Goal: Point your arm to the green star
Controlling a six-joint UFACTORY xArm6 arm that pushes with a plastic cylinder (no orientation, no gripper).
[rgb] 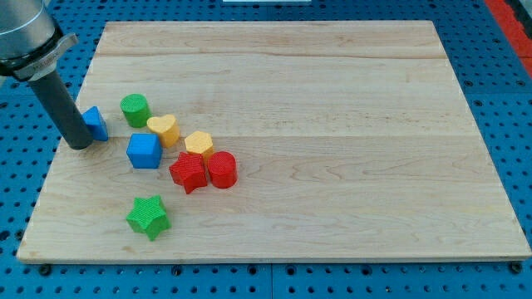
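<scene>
No pincer in view; our tip [81,145] sits 11 o'clock of green star [149,216], light, rigid, slides easy: stop short

Tip [81,145] at counter [332,100] left edge, touching small blue block [96,122] — green star [149,216] well apart toward view's bottom, alone below the cluster — blue cube [144,151], red star [189,172].
</scene>
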